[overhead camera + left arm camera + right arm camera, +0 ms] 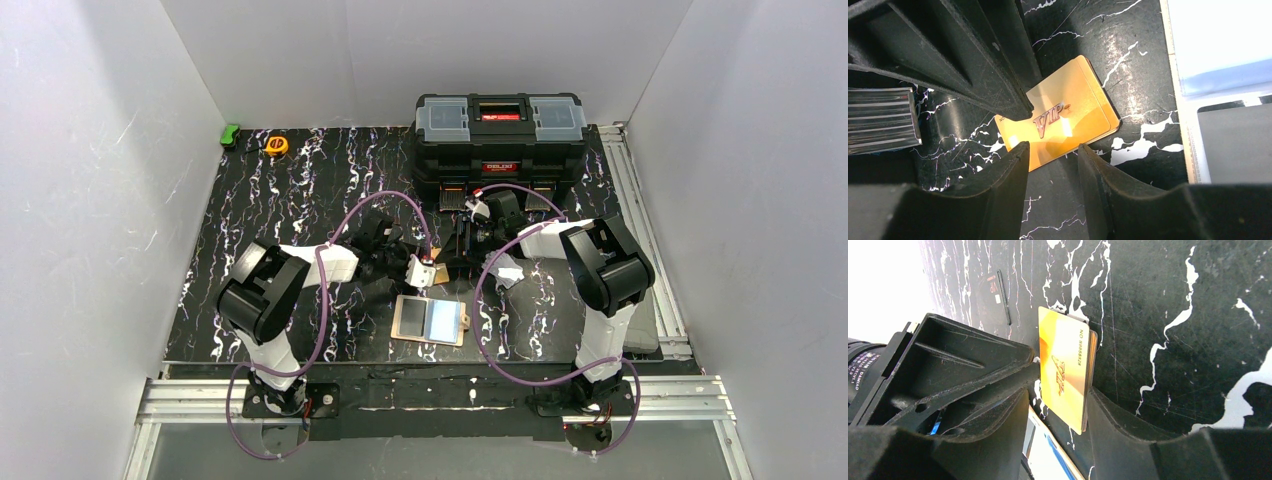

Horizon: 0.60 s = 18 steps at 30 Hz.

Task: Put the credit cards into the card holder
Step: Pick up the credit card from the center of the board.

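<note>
The orange card (1073,117), marked VIP, lies on the black marbled mat just behind the open cream card holder (430,320). The holder's pale blue inside shows in the left wrist view (1218,45). My left gripper (1052,150) is open, its fingertips at the card's near edge. My right gripper (1058,392) is open and straddles the same card (1065,360). One of its fingers (1108,415) is against the card's edge. Both grippers meet over the card in the top view, left (425,268) and right (462,245). The black card (993,290) lies flat farther off on the mat.
A big black toolbox (500,140) stands at the back of the mat, right behind the grippers. An orange tape measure (276,145) and a small green object (230,135) sit at the back left corner. White walls enclose the table on three sides.
</note>
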{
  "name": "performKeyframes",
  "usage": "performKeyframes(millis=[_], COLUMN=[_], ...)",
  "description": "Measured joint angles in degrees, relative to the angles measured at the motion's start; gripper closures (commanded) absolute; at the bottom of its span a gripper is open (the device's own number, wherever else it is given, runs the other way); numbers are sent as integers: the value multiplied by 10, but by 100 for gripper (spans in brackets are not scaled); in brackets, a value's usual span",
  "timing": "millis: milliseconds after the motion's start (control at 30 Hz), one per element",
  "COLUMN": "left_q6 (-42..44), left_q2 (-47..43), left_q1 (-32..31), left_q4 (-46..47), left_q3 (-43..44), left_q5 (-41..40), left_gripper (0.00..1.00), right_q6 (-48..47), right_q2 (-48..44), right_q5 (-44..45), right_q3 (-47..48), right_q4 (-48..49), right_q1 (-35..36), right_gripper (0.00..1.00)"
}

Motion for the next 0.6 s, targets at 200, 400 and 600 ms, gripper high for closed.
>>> performKeyframes(millis=[200, 400, 600], left_q6=[-4, -7, -8], left_q2=[3, 4, 5], left_q1=[-2, -2, -5], left_q4=[2, -1, -1], left_q3=[3, 14, 18], left_q5=[0, 0, 0], left_gripper=[60, 61, 61], right_q6=[1, 2, 4], right_q2=[0, 1, 0], right_q5=[-1, -3, -3], right_q3=[-1, -6, -10], right_q4=[2, 12, 17], right_q1=[0, -2, -3], right_gripper=[46, 47, 48])
